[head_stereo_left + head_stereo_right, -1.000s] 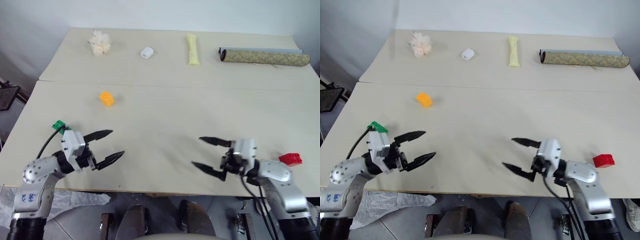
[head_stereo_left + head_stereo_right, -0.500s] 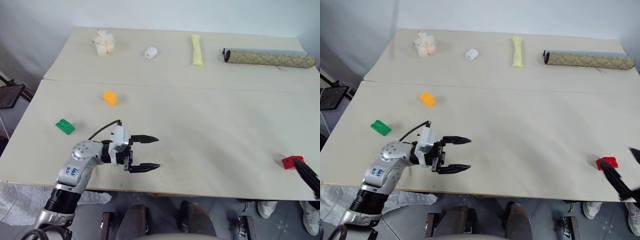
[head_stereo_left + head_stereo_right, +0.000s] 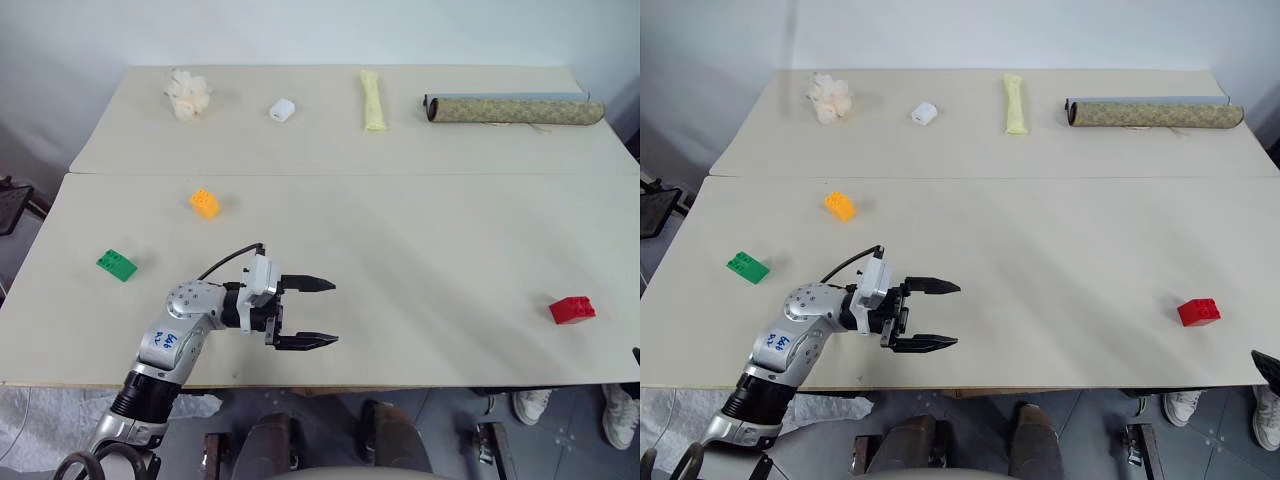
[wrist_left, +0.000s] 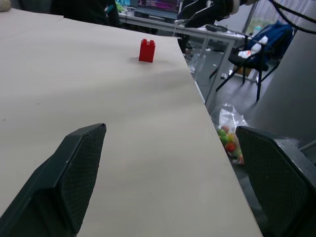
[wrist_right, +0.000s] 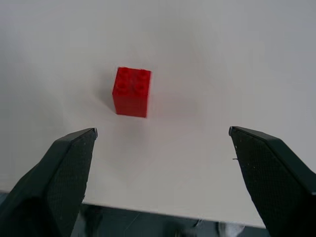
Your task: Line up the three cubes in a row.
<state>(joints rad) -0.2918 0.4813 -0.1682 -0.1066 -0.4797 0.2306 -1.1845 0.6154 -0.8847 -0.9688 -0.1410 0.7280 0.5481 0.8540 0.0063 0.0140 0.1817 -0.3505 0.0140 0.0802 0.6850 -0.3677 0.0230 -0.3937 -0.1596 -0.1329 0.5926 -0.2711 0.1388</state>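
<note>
Three cubes lie far apart on the pale table (image 3: 420, 240). The orange-yellow cube (image 3: 205, 203) is at mid left, the green cube (image 3: 117, 264) near the left edge, and the red cube (image 3: 572, 309) near the front right. My left gripper (image 3: 336, 313) hovers open and empty by the front edge, left of centre, pointing right toward the distant red cube (image 4: 147, 50). My right gripper (image 5: 162, 130) is open, over the table's front right part. The red cube (image 5: 131, 92) sits ahead of it, untouched.
Along the far edge lie a pale tissue wad (image 3: 186, 94), a small white block (image 3: 281, 109), a yellow packet (image 3: 373, 98) and a patterned roll (image 3: 513, 109). A seam (image 3: 400, 174) splits the far table from the near one. Chairs and a bag (image 4: 228, 140) stand past the right edge.
My left gripper swung right from beside the green cube to the front, left of centre. My right arm pulled out to the right, past the red cube.
</note>
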